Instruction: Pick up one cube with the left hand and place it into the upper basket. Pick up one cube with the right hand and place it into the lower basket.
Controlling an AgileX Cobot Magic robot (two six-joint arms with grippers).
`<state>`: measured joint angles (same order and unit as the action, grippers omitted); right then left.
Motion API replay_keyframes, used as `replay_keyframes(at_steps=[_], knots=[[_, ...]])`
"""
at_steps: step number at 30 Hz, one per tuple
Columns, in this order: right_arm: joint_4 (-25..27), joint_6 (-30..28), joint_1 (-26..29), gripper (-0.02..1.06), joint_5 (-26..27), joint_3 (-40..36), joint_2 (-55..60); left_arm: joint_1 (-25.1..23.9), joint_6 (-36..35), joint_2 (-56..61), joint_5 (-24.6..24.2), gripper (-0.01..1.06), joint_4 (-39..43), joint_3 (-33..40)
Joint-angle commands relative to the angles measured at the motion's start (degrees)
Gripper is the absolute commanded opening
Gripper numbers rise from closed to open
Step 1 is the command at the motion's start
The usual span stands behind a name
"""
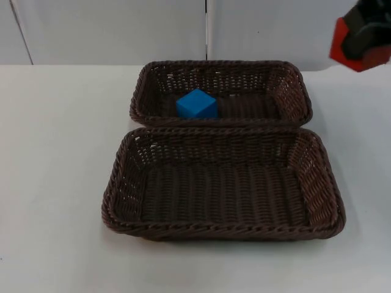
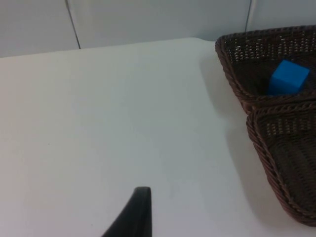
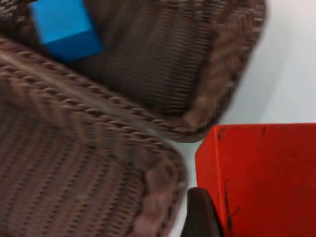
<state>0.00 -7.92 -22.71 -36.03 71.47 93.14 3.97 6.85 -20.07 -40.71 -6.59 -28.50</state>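
Baskets of dark woven wicker sit touching, long side to long side, on the white bench (image 1: 55, 183): the upper basket (image 1: 293, 82) holds a blue cube (image 1: 197, 104) left of its middle, while the lower basket (image 1: 125, 183) has nothing in it. The right tool (image 1: 361, 44) hangs in the air off the upper basket's far right corner, clenched on a red cube (image 3: 261, 173), with both baskets' right ends below it in the right wrist view. The left tool (image 2: 132, 215) waits over bare bench to the left of the baskets, and it is open.
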Motion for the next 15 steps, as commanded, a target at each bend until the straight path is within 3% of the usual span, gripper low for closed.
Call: replay_keyframes(at_steps=[1,15], knots=[[0.0,-0.6,-1.6,0.00,0.1,0.1,-0.8,-0.1,-0.3,0.2,0.5,1.01,0.0,0.2],[0.3,-0.6,-11.7,0.00,-1.4,0.0,-0.8,-0.1,-0.3,0.2,0.5,1.01,0.0,0.2]])
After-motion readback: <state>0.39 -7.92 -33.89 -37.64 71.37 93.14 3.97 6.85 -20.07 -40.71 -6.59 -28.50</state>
